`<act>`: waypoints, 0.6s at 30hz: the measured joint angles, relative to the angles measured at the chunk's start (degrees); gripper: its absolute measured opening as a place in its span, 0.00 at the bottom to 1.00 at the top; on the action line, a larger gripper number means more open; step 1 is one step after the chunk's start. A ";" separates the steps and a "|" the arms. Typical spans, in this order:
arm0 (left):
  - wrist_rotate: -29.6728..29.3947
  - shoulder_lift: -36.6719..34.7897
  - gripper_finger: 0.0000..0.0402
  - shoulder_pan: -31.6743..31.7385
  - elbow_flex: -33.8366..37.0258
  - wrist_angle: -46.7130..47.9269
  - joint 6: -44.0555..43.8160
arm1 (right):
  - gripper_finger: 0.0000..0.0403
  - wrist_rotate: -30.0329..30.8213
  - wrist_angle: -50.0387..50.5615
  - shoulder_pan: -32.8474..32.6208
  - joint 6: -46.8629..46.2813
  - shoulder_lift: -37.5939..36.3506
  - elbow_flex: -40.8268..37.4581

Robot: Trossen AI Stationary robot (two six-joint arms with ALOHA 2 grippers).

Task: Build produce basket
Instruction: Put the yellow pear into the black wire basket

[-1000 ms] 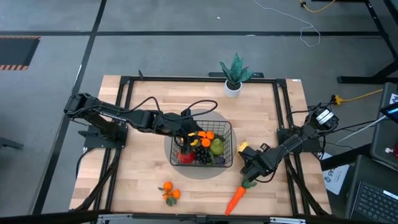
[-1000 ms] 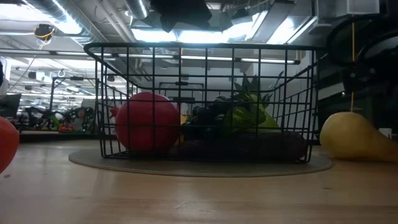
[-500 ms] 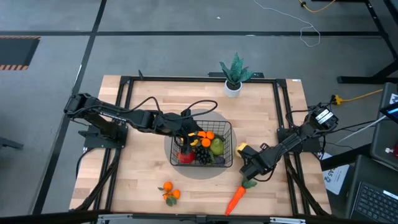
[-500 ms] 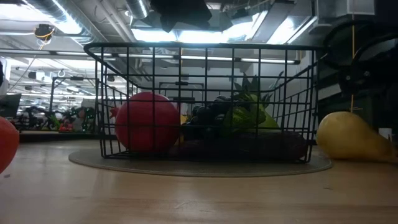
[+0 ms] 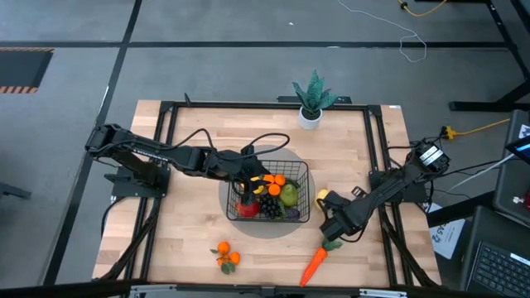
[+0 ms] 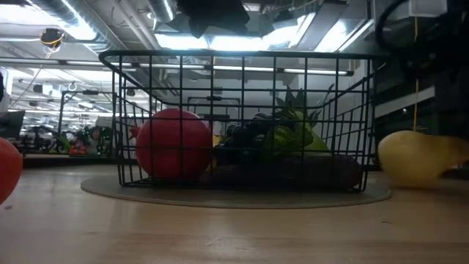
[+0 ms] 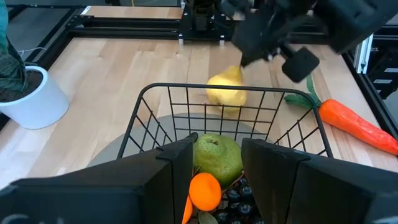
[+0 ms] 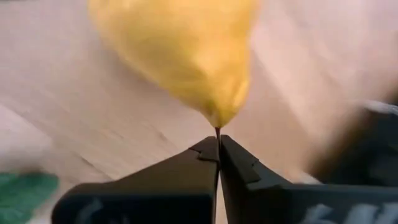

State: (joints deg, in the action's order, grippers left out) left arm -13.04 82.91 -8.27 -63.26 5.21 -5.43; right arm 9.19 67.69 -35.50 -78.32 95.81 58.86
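basket (image 5: pixel 269 199): sitting at the middle of the table on a round mat, already holding a red apple (image 6: pixel 173 144), green pear (image 7: pixel 216 157), black grapes (image 5: pixel 271 208) and an orange (image 7: pixel 205 191).
yellow pear (image 8: pixel 177 53): lying on the table just beside the basket's right side, not yet inside.
right gripper (image 8: pixel 217 144): fingers are pressing together on the yellow pear's thin stem, so it appears to be pinching the fruit by the stem.
left gripper (image 7: pixel 214 163): hovering over the basket with its fingers standing apart, holding nothing.
carrot (image 5: pixel 315 263): lying near the front edge, waiting.
oranges (image 5: pixel 225 256): a small cluster is resting near the front edge, also outside.
progress: judging by this, more than half is done; three pieces are remaining.
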 joint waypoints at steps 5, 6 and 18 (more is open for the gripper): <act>-0.02 0.02 0.31 -0.02 0.00 0.00 0.00 | 0.00 2.86 16.67 -0.02 -5.65 -0.04 6.61; -0.02 0.00 0.31 0.00 0.00 0.00 0.00 | 0.00 3.75 19.51 -0.02 -6.19 -0.04 7.83; 0.00 0.02 0.31 -0.02 0.02 0.32 0.00 | 0.00 15.80 22.26 0.06 -3.61 -1.11 14.24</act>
State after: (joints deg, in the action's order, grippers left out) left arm -13.04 82.93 -8.29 -63.24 5.53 -5.43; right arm 24.99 89.96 -35.44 -81.94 94.70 73.10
